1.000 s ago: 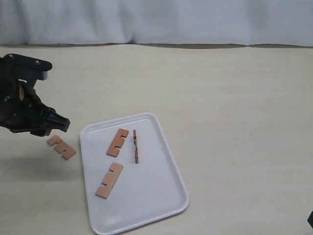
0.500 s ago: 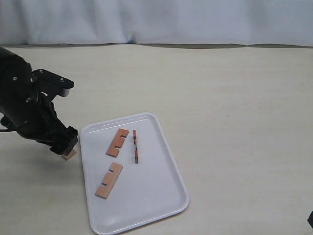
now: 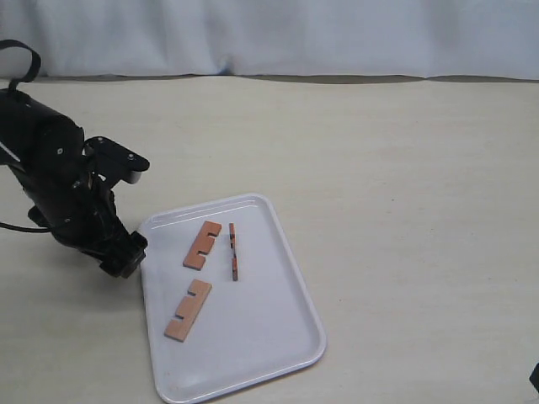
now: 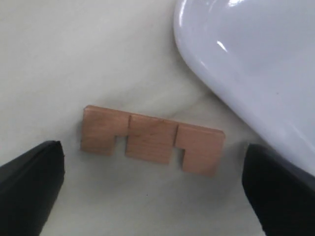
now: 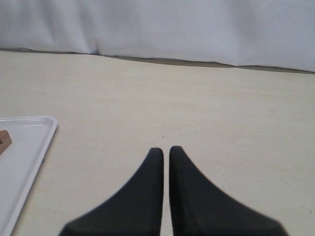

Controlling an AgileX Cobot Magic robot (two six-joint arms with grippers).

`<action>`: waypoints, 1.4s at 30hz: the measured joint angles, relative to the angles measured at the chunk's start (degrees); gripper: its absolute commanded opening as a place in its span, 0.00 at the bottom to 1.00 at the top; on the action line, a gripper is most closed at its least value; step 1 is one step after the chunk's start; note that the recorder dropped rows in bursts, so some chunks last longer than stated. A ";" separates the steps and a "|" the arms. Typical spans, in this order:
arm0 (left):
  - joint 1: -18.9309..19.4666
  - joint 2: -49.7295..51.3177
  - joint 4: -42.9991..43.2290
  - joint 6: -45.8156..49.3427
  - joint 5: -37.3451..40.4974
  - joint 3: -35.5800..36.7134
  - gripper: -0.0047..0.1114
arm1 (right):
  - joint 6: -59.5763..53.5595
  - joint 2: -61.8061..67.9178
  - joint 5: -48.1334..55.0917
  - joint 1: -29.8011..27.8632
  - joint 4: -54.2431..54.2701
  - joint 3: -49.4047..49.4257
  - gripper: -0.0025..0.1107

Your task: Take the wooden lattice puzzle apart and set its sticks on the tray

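The pale beige desk (image 3: 404, 168) is matt and faintly streaked. It looks smooth, so a thin piece will probably slide on it if pushed from one side only. On it lies the large flat white plastic tray (image 3: 286, 337), glossy, with rounded corners and a low raised rim. The load must be lifted clear of that rim before it travels across.

The black left arm (image 3: 63, 185) leans down just beside the tray's left edge. Its black left fingers (image 4: 29, 191) stand wide apart and hold nothing, one beyond each end of the last piece. The black right fingers (image 5: 147, 196) are drawn almost together with nothing between them, over bare desk well apart from the work.

The lattice puzzle is already apart. Three short flat light-brown wooden sticks rest on the tray, two flat (image 3: 202, 244) (image 3: 189, 310) and one on its edge (image 3: 233, 251). The fourth stick (image 4: 152, 139), with two square notches cut in one long edge, lies flat on the desk near the tray's corner and apart from it.

Picking it up seems to be the step in hand. The left fingers should drop right to the desk, since the stick is thin. They should stay centred and close evenly on the plain end faces, so it neither pivots nor skids. The finger nearest the tray has little room and could nudge the rim.
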 measured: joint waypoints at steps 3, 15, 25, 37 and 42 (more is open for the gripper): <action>0.00 0.50 0.00 0.00 -1.60 0.00 0.82 | 0.00 0.00 0.00 0.00 0.00 0.00 0.06; 0.00 0.50 -0.21 0.00 -3.39 0.00 0.82 | 0.00 0.00 0.00 0.00 0.00 0.00 0.06; 0.00 0.50 -1.32 0.14 -2.70 0.00 0.82 | 0.00 0.00 0.00 0.00 0.00 0.00 0.06; 2.57 0.50 -2.85 3.86 -0.49 0.00 0.82 | 0.00 0.00 0.00 0.00 0.00 0.00 0.06; 2.71 0.50 -5.62 7.51 -0.60 0.00 0.82 | 0.00 0.00 0.00 0.00 0.00 0.00 0.06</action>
